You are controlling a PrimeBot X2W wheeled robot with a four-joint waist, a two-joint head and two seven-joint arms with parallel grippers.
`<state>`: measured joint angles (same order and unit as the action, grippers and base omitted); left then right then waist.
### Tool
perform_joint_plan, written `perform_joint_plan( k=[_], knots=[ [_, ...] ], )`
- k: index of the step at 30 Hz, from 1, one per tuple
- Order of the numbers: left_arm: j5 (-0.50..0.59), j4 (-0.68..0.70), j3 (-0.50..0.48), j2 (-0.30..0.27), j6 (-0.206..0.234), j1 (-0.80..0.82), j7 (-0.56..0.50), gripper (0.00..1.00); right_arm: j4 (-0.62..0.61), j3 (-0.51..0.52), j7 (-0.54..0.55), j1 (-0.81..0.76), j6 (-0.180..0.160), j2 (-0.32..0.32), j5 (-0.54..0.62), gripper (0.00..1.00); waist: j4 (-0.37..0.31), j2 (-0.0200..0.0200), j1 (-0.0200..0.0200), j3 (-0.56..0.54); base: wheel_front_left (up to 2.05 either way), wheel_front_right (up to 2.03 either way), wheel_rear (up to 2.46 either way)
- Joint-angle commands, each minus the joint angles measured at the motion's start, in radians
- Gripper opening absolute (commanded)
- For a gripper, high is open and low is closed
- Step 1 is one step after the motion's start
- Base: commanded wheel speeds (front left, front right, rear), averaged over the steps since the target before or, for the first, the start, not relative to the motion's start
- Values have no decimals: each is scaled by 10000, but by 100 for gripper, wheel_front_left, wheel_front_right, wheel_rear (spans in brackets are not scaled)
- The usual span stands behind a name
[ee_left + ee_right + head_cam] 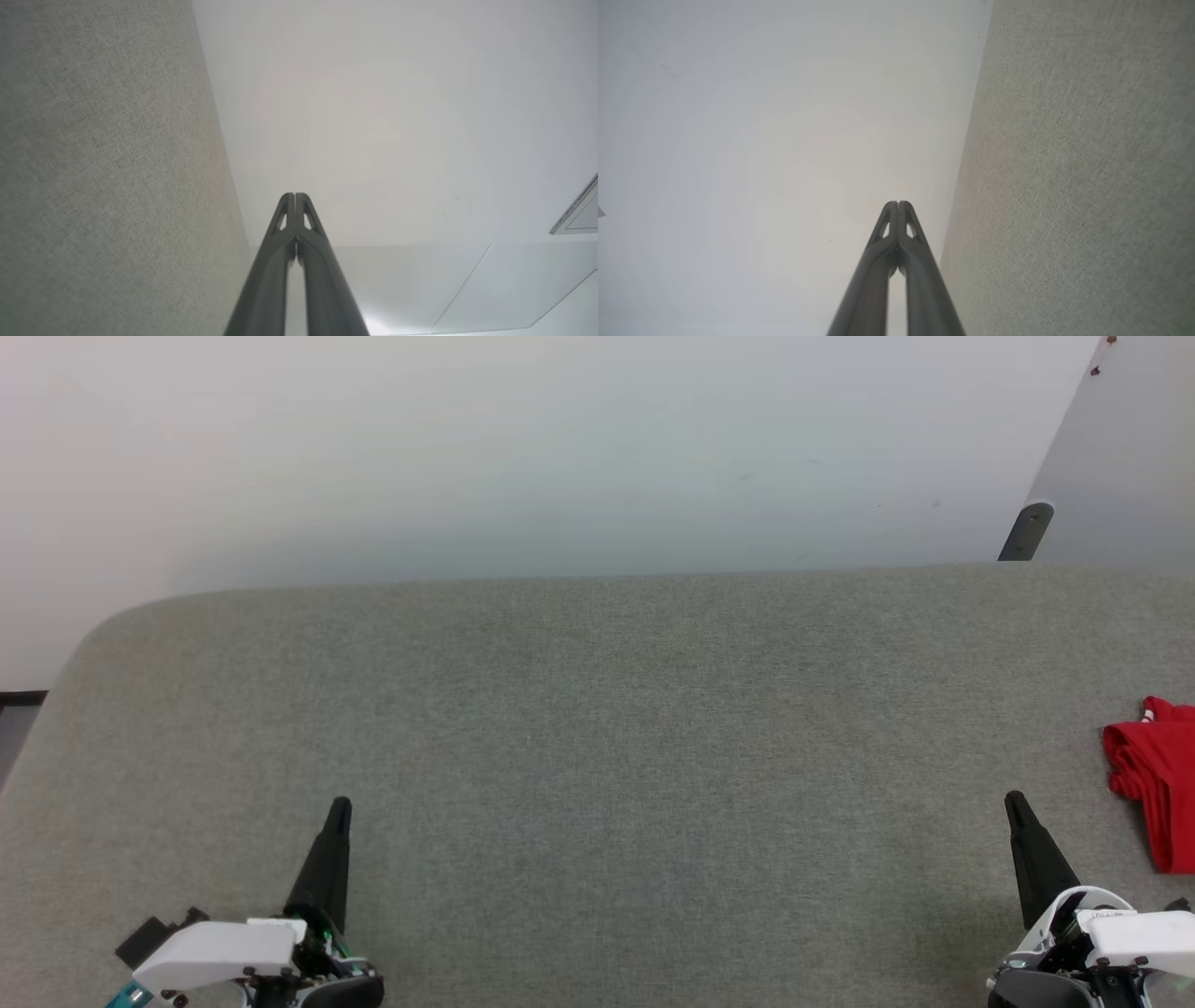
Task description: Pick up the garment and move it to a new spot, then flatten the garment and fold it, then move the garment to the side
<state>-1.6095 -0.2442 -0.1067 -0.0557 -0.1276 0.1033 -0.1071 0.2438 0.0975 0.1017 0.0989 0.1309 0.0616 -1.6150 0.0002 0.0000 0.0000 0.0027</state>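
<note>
The garment is a folded red bundle with a speck of white trim, lying on the grey table at the far right edge of the head view, partly cut off. My right gripper is shut and empty at the lower right, a short way left of the garment. At the lower left my left gripper is shut and empty, far from the garment. In each wrist view the two dark fingers of my left gripper and my right gripper meet at the tips, holding nothing.
The grey fabric-covered table has a rounded far-left corner and its far edge runs across the middle of the head view. Beyond it stands a pale wall. A dark leg of a pale panel stands at the upper right.
</note>
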Motion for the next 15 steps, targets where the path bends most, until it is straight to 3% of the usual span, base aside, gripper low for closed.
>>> perform_joint_plan(
  k=[1,15],
  knots=[
    [-100,-30,-35,22,-56,116,-50,0,27,54,45,172,-3,-29,-121,0,-2,0,0,5,0,0,0],
    [-66,-25,-48,28,-56,115,-65,0,25,74,53,119,-3,-45,-84,0,-2,0,0,5,0,0,0]
  ],
)
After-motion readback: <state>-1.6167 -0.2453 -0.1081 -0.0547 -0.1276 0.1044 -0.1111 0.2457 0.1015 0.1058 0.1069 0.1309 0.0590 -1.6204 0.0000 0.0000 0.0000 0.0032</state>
